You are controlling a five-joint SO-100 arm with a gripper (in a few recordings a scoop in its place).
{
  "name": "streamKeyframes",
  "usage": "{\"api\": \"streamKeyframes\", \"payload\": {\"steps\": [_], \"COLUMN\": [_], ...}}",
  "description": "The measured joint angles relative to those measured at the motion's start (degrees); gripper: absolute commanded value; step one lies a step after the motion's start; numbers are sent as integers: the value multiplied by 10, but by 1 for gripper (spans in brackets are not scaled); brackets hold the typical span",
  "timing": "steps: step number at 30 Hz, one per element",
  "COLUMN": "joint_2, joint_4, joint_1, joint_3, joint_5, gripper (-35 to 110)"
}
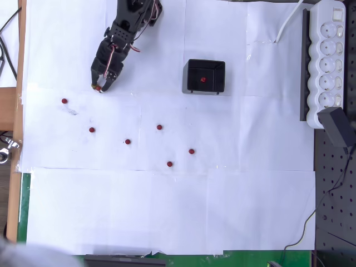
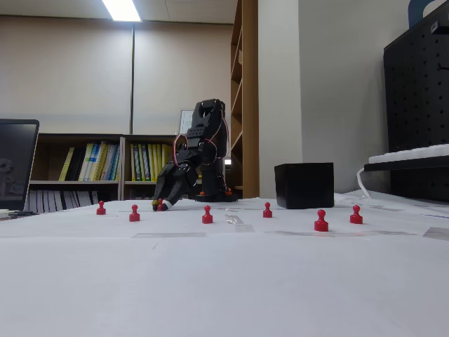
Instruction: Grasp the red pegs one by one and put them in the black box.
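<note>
1. The black gripper point(image 1: 100, 86) sits low on the white paper-covered tabletop point(image 1: 167, 211), well to the left of the small square black plastic box point(image 1: 204, 77) in the overhead view, its jaws narrowed around one tiny red peg point(image 1: 98, 88).
2. One red peg point(image 1: 203, 79) already lies inside the box; six more stand loose in front of it, the nearest point(image 1: 159, 127) just ahead.
3. Risk: the peg is tiny, so a shallow pinch could let it slip out during the lift.
4. The path to the box looks open; the white power strip point(image 1: 328, 61) lies far beyond the box.
</note>
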Motion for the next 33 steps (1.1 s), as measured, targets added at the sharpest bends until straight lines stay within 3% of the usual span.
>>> {"api": "streamKeyframes", "payload": {"steps": [10,17,24,29,33], "joint_2": [-77,-53,51,153,202], "joint_4": [522,764,755,713,679], "joint_1": [-179,-413,-619,-668,-671], "joint_3": [317,548,617,626,626], "joint_5": [-149,-304,-458,-494,-500], "gripper": [0,0,0,0,11]}}
